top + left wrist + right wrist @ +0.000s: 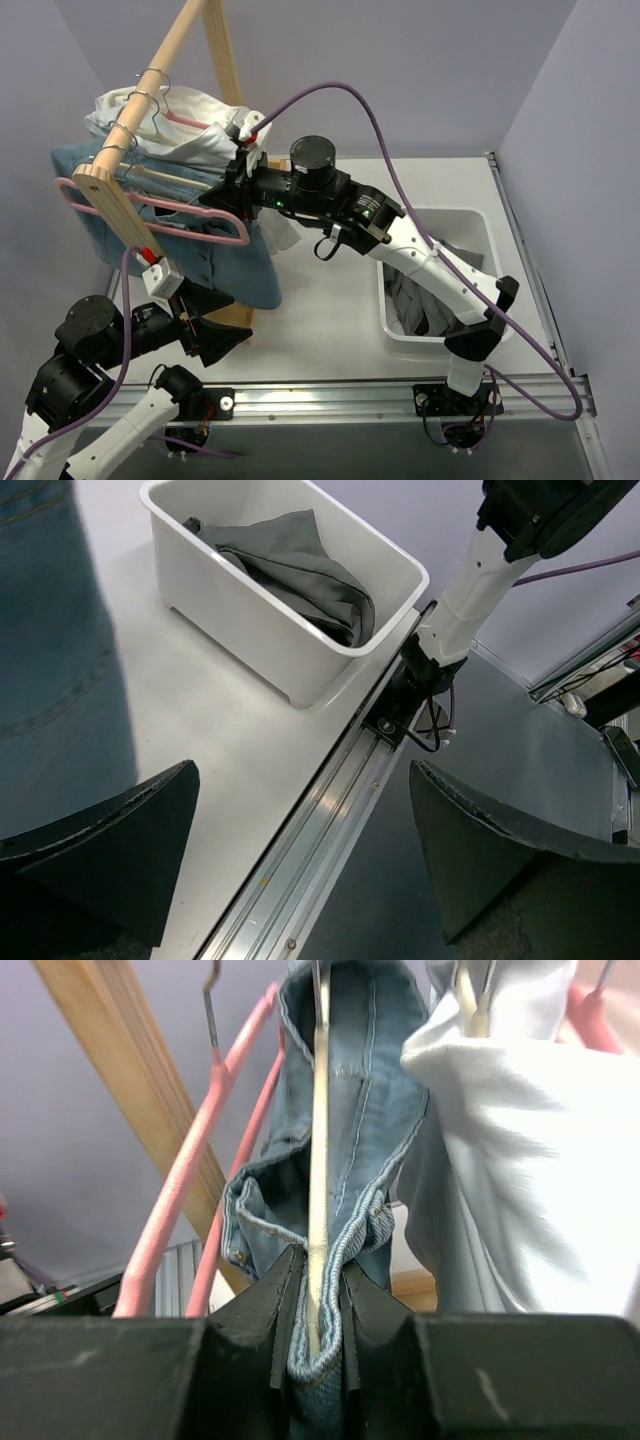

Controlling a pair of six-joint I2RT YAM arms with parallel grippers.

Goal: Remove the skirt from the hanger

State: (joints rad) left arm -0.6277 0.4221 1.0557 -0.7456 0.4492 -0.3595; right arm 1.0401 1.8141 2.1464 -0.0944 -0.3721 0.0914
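- Dark grey cloth (pixel 300 570) lies crumpled inside a white rectangular plastic bin (pixel 240 620); the bin stands on the pale table (pixel 200 710) beside the right arm's base.
- A slim pink plastic hanger (pixel 175 1195) with a silver wire hook hangs bare on the slanted wooden rack (pixel 120 210), just beside the light blue denim skirt (pixel 370 1110).
- The right gripper (pixel 318 1270) reaches up to the rack, and its fingers are clenched on the thin bar of a cream hanger (pixel 318 1160), with the folded denim waistband caught between them.
- A white shirt (pixel 510 1160) hangs next to the denim skirt, on the side away from the pink hanger.
- The left gripper (pixel 300 770) hangs low near the table's front rail, below the rack. Its jaws are spread wide and grasp nothing.
- The bin is well apart from the left gripper, but the skirt hangs close beside it.
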